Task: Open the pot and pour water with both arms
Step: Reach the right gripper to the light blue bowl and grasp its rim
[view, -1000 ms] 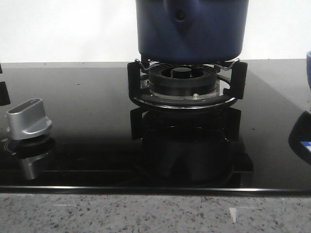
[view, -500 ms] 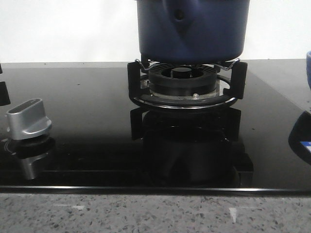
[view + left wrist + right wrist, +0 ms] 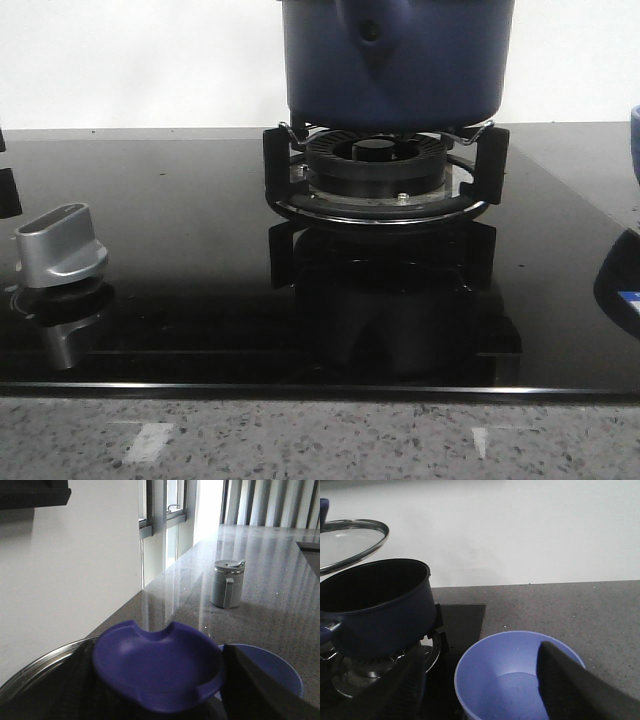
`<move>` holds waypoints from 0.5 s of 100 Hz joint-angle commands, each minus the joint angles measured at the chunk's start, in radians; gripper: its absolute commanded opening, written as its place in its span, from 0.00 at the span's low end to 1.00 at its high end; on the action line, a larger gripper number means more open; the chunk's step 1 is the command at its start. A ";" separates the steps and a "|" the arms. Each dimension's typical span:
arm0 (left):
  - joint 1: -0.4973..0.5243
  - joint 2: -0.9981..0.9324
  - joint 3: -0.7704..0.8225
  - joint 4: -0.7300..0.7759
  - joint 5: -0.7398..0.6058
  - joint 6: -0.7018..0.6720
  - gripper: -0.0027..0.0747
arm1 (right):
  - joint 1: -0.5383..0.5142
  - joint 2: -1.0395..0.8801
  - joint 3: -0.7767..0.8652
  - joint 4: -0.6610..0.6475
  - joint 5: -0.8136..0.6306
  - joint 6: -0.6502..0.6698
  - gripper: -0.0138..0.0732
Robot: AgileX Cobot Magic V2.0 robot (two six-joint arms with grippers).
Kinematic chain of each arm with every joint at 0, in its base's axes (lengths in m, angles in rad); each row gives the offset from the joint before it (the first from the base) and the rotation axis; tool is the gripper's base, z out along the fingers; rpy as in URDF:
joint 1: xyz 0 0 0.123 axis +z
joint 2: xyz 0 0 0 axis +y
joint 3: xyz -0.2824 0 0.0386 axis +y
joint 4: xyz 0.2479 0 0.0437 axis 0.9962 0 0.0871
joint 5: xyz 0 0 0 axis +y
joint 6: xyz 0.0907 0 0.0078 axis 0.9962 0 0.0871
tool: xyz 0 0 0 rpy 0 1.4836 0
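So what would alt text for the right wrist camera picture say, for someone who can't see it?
A large dark blue round pot sits uncovered on a gas burner, with a glass lid with a metal rim held up in the air beside it. Nearer the camera, a lighter blue bowl stands on the grey counter.

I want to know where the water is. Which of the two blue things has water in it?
The lighter blue bowl on the counter: a little water shows at its bottom. The dark blue pot on the burner looks dark inside, and no water shows.
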 commanded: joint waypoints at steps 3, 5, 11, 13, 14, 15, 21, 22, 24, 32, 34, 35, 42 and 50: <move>0.051 -0.105 -0.038 -0.003 -0.040 -0.088 0.24 | -0.003 0.021 -0.022 0.019 -0.068 -0.008 0.66; 0.062 -0.115 -0.035 -0.003 -0.043 -0.093 0.25 | -0.003 0.021 -0.022 0.019 -0.068 -0.008 0.66; 0.095 -0.142 -0.017 -0.003 -0.043 -0.106 0.29 | -0.003 0.021 -0.022 0.020 -0.068 -0.008 0.66; 0.103 -0.153 -0.010 -0.003 -0.043 -0.112 0.31 | -0.003 0.021 -0.022 0.020 -0.068 -0.008 0.66; 0.110 -0.156 -0.007 -0.003 -0.043 -0.113 0.32 | -0.003 0.021 -0.022 0.020 -0.068 -0.008 0.66; 0.113 -0.163 -0.004 -0.003 -0.043 -0.116 0.33 | -0.003 0.021 -0.022 0.020 -0.068 -0.008 0.66; 0.142 -0.191 0.026 -0.003 -0.045 -0.127 0.39 | -0.003 0.021 -0.022 0.023 -0.066 -0.008 0.66; 0.145 -0.198 0.031 -0.003 -0.045 -0.130 0.40 | -0.003 0.021 -0.022 0.023 -0.066 -0.008 0.66; 0.154 -0.209 0.044 -0.003 -0.045 -0.130 0.41 | -0.003 0.021 -0.022 0.023 -0.066 -0.008 0.66; 0.184 -0.250 0.109 -0.003 -0.049 -0.130 0.43 | -0.003 0.021 -0.022 0.023 -0.061 -0.008 0.66; 0.188 -0.262 0.127 -0.003 -0.049 -0.130 0.43 | -0.003 0.021 -0.022 0.023 -0.058 -0.008 0.66; 0.192 -0.266 0.133 -0.003 -0.049 -0.130 0.43 | -0.003 0.021 -0.022 0.023 -0.059 -0.008 0.66; 0.207 -0.303 0.197 -0.003 -0.049 -0.130 0.43 | -0.003 0.021 -0.022 0.023 -0.055 -0.008 0.66; 0.214 -0.347 0.268 -0.003 -0.044 -0.130 0.43 | -0.003 0.021 -0.022 0.023 -0.050 -0.008 0.66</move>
